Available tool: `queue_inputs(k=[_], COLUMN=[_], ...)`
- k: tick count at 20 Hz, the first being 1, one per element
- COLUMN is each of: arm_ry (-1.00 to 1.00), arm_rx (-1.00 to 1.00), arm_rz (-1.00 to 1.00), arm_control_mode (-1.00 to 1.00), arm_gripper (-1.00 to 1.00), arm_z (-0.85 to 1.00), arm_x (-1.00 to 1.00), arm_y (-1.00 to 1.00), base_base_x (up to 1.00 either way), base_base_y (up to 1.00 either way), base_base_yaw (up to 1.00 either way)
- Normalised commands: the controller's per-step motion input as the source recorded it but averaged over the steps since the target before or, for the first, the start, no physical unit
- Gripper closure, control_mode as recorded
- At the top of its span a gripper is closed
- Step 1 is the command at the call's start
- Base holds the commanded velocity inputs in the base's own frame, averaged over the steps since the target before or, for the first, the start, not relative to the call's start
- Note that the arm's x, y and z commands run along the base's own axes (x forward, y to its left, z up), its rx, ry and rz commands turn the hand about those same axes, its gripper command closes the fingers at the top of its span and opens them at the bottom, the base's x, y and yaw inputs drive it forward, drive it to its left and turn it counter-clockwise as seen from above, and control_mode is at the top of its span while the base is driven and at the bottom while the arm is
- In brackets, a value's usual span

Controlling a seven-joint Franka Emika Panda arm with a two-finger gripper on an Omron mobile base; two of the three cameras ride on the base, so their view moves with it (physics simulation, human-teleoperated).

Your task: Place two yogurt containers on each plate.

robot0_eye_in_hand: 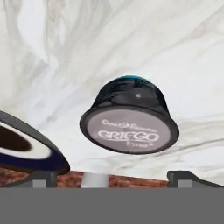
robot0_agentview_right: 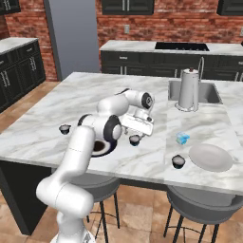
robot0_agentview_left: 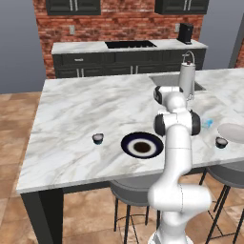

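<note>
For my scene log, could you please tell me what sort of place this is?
A rendered home kitchen, most likely: a marble island counter with an inset sink, bar stools tucked beneath it, and dark cabinets against a brick wall.

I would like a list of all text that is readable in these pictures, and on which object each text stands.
"GRIEGO": large white letters on the pale lid of the dark yogurt cup in the hand view.
A smaller line above it and another below it, on the same lid: too blurred to read.
The other dark cups, the light blue cup and the navy plate: no readable text.
</note>
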Motion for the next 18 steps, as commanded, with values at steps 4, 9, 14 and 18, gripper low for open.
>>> queue_inputs(k=[4,9,14,18], arm_ry=[0.00,-0.10,-0.08,0.00], arm_rx=[0.00,0.00,0.00,0.00], arm_rz=[0.00,0.00,0.00,0.00], arm_control_mode=[-1.00,-1.00,-1.00,-1.00], arm_gripper=[-1.00,-1.00,-1.00,-1.00], arm_z=[-0.25,-0.21,-0.09,-0.10], arm_x=[0.00,0.00,0.00,0.00], arm_y=[-0.01,0.00,0.00,0.00], base_base_x=[0.00,0.00,0.00,0.00], base_base_y=[0.00,0.00,0.00,0.00], base_base_yaw=[0.00,0.00,0.00,0.00])
